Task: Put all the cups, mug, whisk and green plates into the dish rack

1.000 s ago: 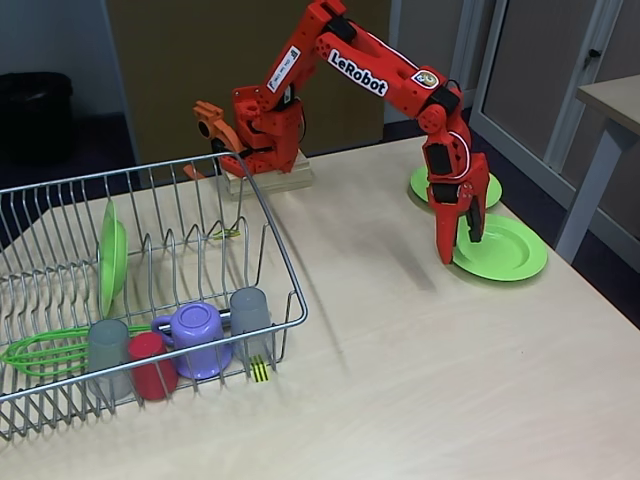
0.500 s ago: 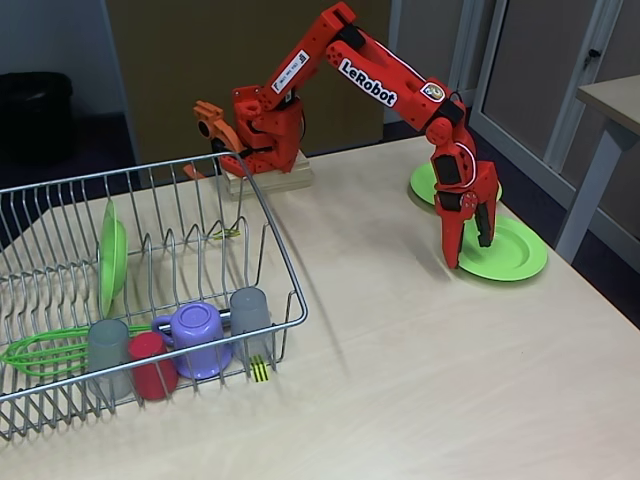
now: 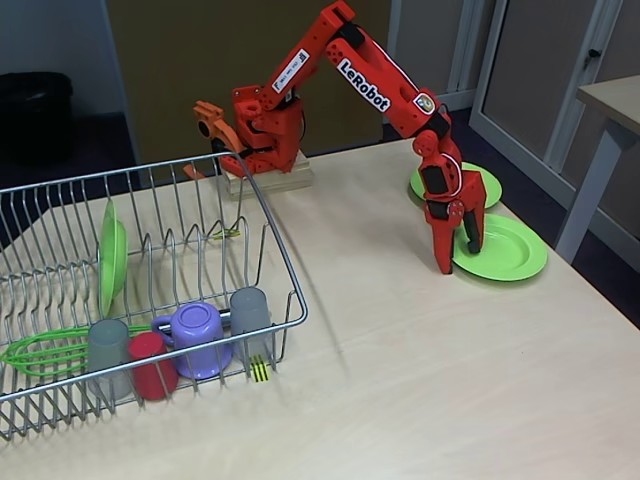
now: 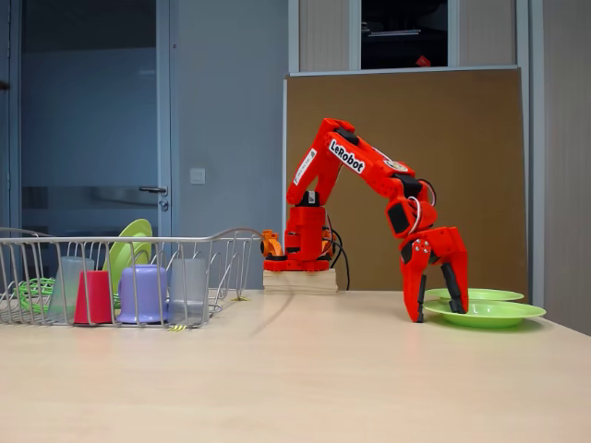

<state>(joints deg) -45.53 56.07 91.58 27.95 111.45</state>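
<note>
Plate pickup, approach stage. The red arm is reaching down at the 3 o'clock side of the tabletop (image 3: pixel 420 380), and the end effector (image 3: pixel 458 252) is standing with its fingers spread moderately wide and empty, straddling the near rim of the nearer green plate (image 3: pixel 505 250). One fingertip is resting over the plate's inner surface; the other is pointing to the tabletop just outside the rim, as the low side view also suggests (image 4: pixel 441 309). A second green plate (image 3: pixel 486 186) is lying just behind the first, toward 1 o'clock, partly hidden by the arm.

The dish rack (image 3: pixel 275 250) is occupying the 9 o'clock side, well apart from the arm. It is already holding a third green plate (image 3: pixel 112 255) upright between the prongs, the whisk (image 3: pixel 40 350) lying flat, two grey cups (image 3: pixel 106 352) (image 3: pixel 250 312), the red cup (image 3: pixel 152 365) and the lilac mug (image 3: pixel 197 338).

Judged stage: two plates remain. The next move is calling for the fingers to close on the rim, then a lift and a long carry toward 9 o'clock; a thin-rim pinch is likely to tilt or slip.
</note>
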